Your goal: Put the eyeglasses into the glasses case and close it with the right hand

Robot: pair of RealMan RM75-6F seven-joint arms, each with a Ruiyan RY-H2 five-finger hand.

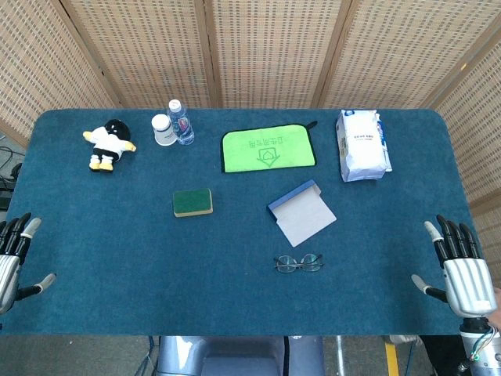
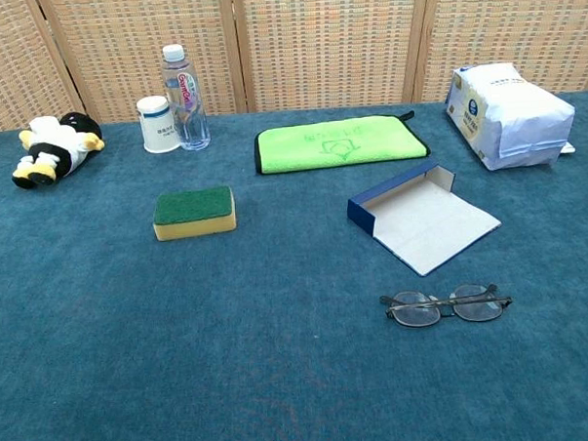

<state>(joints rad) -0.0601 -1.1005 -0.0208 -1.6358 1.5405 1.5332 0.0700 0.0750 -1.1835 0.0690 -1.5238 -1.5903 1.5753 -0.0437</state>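
The eyeglasses (image 1: 299,263) (image 2: 445,306) lie folded on the blue tablecloth, near the front edge and right of centre. Just behind them the glasses case (image 1: 302,212) (image 2: 423,216) lies open, its dark blue box at the back and its grey flap spread flat toward the glasses. My right hand (image 1: 459,267) hovers over the table's right front corner, fingers spread, holding nothing, well to the right of the glasses. At the left front corner my left hand (image 1: 14,258) is also open and empty. Neither hand shows in the chest view.
A green-and-yellow sponge (image 1: 192,202) sits left of the case. Along the back are a green cloth (image 1: 268,149), a white packet (image 1: 362,145), a water bottle (image 1: 180,121), a white cup (image 1: 163,130) and a penguin plush toy (image 1: 109,143).
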